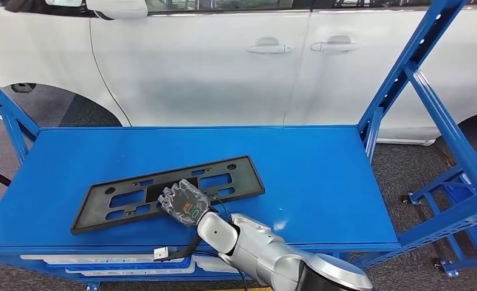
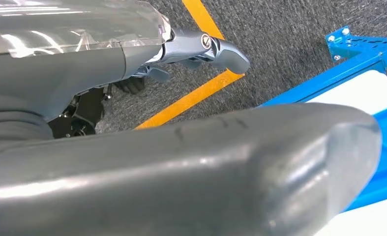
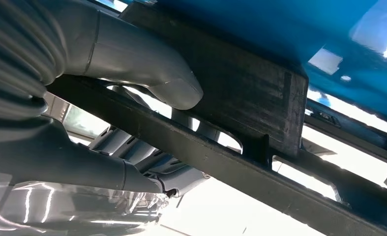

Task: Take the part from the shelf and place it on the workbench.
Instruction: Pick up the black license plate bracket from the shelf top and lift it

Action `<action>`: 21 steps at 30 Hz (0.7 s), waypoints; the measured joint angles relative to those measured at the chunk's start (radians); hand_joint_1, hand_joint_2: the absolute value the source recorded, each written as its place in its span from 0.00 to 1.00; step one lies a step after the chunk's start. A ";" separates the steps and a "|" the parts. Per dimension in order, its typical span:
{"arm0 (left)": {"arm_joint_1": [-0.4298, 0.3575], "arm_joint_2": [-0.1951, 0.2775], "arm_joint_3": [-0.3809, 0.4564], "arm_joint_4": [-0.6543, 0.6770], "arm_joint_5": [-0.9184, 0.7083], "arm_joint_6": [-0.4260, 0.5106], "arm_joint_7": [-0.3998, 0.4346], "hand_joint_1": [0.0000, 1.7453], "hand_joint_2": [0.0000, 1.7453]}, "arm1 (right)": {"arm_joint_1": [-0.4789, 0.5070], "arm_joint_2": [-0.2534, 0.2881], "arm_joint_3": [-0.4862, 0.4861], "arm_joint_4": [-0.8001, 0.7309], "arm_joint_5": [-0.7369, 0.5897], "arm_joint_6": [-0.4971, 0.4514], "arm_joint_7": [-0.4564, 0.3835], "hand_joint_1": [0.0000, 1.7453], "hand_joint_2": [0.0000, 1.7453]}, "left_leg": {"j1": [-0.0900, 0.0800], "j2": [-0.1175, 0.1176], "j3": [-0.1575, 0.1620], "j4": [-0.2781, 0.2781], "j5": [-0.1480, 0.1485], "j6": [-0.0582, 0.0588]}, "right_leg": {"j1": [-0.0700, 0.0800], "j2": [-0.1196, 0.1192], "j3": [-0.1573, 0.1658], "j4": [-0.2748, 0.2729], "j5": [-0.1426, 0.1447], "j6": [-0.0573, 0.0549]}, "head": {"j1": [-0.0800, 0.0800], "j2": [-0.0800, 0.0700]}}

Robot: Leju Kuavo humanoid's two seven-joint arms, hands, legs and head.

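With the right hand [image 1: 184, 203] gripping the near edge of the black license plate bracket [image 1: 223, 173] on the blue workbench [image 1: 320, 176], uneven finger release could drag it askew; left hand [image 2: 132, 54] grips nothing.

Right arm reached forward; right hand [image 1: 184, 204] gripped the part's [image 1: 163, 193] near edge, thumb [image 3: 174, 91] on one face, fingers [image 3: 132, 147] on the other.
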 joint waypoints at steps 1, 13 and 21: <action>0.000 0.000 -0.002 0.001 0.000 0.000 0.001 0.00 0.00 | -0.001 0.000 -0.003 0.000 -0.002 -0.002 -0.002 1.00 1.00 | -0.002 -0.001 -0.001 0.006 -0.004 -0.005 | -0.001 0.000 0.030 -0.064 0.025 -0.001 | 0.000 0.000; 0.001 -0.002 -0.005 0.002 -0.002 0.008 0.013 0.00 0.00 | 0.024 -0.021 -0.195 -0.080 -0.218 -0.113 -0.203 1.00 1.00 | 0.004 -0.003 -0.137 0.302 -0.137 -0.052 | 0.009 0.002 0.065 -0.154 0.050 -0.053 | 0.000 0.000; 0.018 -0.001 0.016 0.002 -0.002 -0.009 -0.027 0.00 0.00 | 0.164 -0.116 -0.506 -0.598 -1.020 -0.050 -0.744 1.00 1.00 | -0.005 -0.008 -0.009 0.018 -0.014 -0.016 | 0.015 0.002 0.067 -0.154 0.046 -0.023 | 0.000 0.000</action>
